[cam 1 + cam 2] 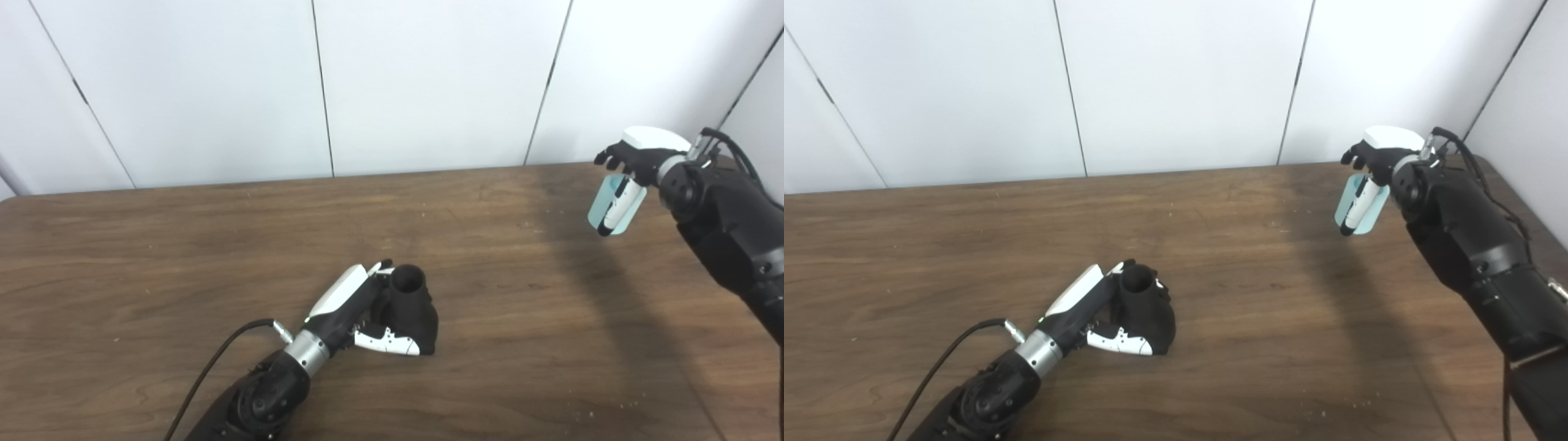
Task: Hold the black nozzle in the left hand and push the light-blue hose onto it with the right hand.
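A bare test room, lab-like: plain white wall panels (429, 79) with dark seams rise beyond the robot hand (361, 312), over a scuffed wood-grain worktop (153, 257) flecked with crumbs.

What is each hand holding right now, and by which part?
The left hand grips the black nozzle around its body, round opening up. The right hand holds nothing yet; it is closing around the light-blue hose, standing far to the right.

Black arms; silver wrist collar behind the left hand (361, 306), black cable plugged beside that collar. White back plates on both, including the right hand (634, 162).
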`<state>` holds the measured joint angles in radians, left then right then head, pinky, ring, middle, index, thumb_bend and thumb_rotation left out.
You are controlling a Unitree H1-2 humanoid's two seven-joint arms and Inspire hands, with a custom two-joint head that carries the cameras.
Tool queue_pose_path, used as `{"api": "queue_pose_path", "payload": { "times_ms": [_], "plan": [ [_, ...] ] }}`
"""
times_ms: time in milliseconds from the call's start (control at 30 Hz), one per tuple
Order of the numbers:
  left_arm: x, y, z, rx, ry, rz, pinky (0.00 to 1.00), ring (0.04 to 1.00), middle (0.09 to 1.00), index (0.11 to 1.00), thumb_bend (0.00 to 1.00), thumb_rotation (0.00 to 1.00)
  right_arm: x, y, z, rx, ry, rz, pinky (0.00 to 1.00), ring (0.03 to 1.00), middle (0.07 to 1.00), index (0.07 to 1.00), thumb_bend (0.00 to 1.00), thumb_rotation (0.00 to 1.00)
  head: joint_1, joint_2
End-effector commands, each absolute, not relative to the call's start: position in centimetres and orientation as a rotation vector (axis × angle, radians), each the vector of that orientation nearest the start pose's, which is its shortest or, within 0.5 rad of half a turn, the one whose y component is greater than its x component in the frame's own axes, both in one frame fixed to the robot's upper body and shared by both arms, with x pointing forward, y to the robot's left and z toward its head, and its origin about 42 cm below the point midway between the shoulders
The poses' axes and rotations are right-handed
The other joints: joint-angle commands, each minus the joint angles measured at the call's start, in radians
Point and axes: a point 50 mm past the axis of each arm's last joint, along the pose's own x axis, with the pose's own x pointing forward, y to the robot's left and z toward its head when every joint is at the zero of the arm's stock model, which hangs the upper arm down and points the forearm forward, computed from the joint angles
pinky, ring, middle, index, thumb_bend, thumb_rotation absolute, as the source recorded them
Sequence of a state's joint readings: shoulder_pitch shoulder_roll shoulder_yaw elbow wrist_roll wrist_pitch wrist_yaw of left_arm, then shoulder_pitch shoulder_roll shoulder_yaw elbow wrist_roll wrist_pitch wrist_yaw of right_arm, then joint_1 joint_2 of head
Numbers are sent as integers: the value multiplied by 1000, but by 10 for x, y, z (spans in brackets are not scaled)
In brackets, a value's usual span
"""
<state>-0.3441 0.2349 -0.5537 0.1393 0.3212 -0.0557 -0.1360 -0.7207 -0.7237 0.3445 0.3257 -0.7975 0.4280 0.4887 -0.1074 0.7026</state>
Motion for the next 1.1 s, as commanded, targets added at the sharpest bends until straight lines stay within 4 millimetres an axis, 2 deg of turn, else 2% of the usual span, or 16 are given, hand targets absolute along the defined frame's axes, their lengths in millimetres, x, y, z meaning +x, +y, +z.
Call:
{"api": "queue_pose_path", "payload": {
  "times_ms": [0, 33, 100, 367, 400, 433, 500, 833, 900, 967, 1033, 1067],
  "plan": [
    [308, 120, 68, 726, 70, -903, 871, 846, 709, 420, 625, 385, 476, -397, 349, -1601, 263, -84, 199, 258, 376, 712, 915, 16, -1, 1],
    [308, 120, 69, 726, 70, -903, 871, 846, 709, 420, 625, 385, 475, -398, 349, -1617, 267, -81, 159, 216, 323, 693, 904, 6, -1, 1],
    [308, 120, 69, 727, 69, -904, 871, 846, 709, 420, 624, 383, 474, -400, 349, -1636, 274, -77, 123, 192, 296, 658, 882, 1, -2, 6],
    [308, 121, 70, 730, 68, -907, 882, 847, 709, 419, 625, 384, 476, -403, 354, -1696, 341, -40, 102, 185, 288, 592, 826, 0, -4, 10],
    [308, 121, 70, 730, 68, -907, 885, 848, 709, 419, 625, 384, 476, -403, 354, -1700, 340, -38, 100, 182, 285, 543, 676, 58, -4, 10],
    [308, 121, 70, 730, 68, -908, 885, 847, 709, 420, 625, 384, 476, -402, 355, -1703, 338, -36, 98, 179, 284, 517, 598, 87, -4, 11],
    [309, 121, 70, 731, 67, -909, 886, 846, 709, 420, 625, 385, 475, -402, 356, -1708, 330, -31, 92, 172, 281, 493, 534, 111, -3, 11],
    [309, 121, 72, 729, 66, -909, 875, 844, 710, 420, 625, 384, 468, -391, 362, -1714, 214, -6, 76, 160, 278, 484, 517, 117, 2, 17],
    [309, 120, 71, 729, 66, -909, 874, 844, 709, 420, 625, 384, 464, -382, 368, -1713, 166, 3, 81, 162, 287, 486, 517, 117, 3, 19],
    [309, 120, 71, 729, 67, -909, 873, 844, 709, 420, 625, 384, 456, -369, 378, -1716, 102, 14, 94, 175, 431, 484, 529, 24, 2, 19],
    [310, 121, 71, 728, 68, -909, 873, 844, 709, 416, 625, 383, 444, -352, 392, -1713, 7, 35, 105, 187, 460, 482, 531, 6, 1, 18],
    [310, 121, 71, 728, 69, -910, 882, 844, 709, 412, 625, 383, 438, -345, 399, -1711, -40, 47, 116, 199, 420, 499, 526, 2, -1, 18]
  ]
}}
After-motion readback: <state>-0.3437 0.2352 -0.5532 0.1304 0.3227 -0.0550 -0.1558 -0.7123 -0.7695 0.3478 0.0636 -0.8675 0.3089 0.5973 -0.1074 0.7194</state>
